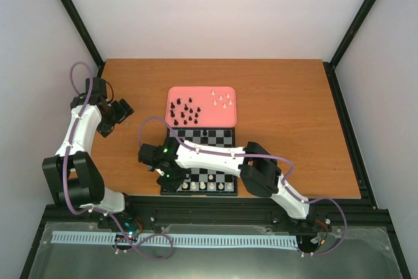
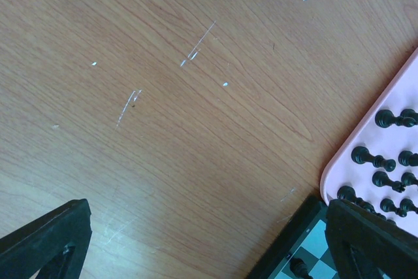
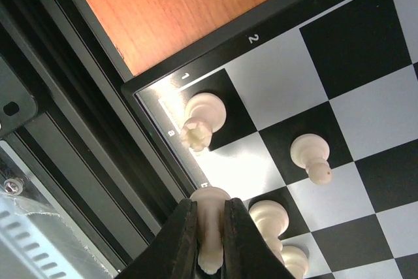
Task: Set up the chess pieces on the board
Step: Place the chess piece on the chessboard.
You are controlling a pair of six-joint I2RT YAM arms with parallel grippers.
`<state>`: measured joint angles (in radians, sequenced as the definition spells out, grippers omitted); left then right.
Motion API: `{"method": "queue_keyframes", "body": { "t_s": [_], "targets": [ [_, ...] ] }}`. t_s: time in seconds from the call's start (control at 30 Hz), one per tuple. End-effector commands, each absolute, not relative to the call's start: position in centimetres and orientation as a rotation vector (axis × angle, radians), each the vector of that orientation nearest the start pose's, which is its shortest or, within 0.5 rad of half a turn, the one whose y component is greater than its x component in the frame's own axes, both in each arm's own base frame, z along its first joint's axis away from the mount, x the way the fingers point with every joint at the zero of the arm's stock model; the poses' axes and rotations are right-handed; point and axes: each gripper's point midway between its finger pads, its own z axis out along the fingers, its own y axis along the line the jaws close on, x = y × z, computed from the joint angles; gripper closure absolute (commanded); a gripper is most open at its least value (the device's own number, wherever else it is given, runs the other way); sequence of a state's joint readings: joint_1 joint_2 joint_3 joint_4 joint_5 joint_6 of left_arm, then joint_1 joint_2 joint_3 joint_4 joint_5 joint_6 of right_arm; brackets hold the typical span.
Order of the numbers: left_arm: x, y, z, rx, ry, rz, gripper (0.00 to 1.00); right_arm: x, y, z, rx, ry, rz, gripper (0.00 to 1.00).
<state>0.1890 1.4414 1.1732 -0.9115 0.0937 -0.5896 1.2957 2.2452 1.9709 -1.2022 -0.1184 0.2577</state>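
The chessboard lies at the table's near edge, in front of the pink tray. Several cream pieces stand on its near row; one black piece stands on its far row. My right gripper is shut on a cream piece at the board's near-left corner, its base over the board's edge. A cream rook stands on the corner square, a cream pawn one row in, more cream pieces beside the held one. My left gripper is open and empty over bare table, left of the tray.
The pink tray holds several black pieces on its left and a few cream pieces on its right. The black metal frame runs along the table's near edge beside the board.
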Motion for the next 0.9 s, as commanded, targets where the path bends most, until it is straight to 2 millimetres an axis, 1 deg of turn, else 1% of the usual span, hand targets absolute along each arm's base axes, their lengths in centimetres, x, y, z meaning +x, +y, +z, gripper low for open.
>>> {"method": "queue_keyframes", "body": {
  "t_s": [0.0,0.47,0.63,0.73,0.87],
  "targets": [
    [33.5,4.5,15.0,-0.986,2.537,-0.244,0.0,10.5,44.7,5.5,-1.587,2.746,0.225,0.93],
    [33.4,4.7,15.3,-0.983,2.531,-0.232,0.0,11.0,44.5,4.9,-1.579,2.763,0.23,0.93],
    [33.4,4.8,15.4,-0.981,2.528,-0.225,0.0,11.2,44.3,4.4,-1.582,2.773,0.22,0.9],
    [33.4,4.8,15.4,-0.982,2.529,-0.223,0.0,11.2,44.3,4.4,-1.581,2.772,0.222,0.87],
    [33.4,4.8,15.4,-0.981,2.528,-0.223,0.0,11.4,44.3,4.4,-1.576,2.775,0.225,0.86]
  ]
}}
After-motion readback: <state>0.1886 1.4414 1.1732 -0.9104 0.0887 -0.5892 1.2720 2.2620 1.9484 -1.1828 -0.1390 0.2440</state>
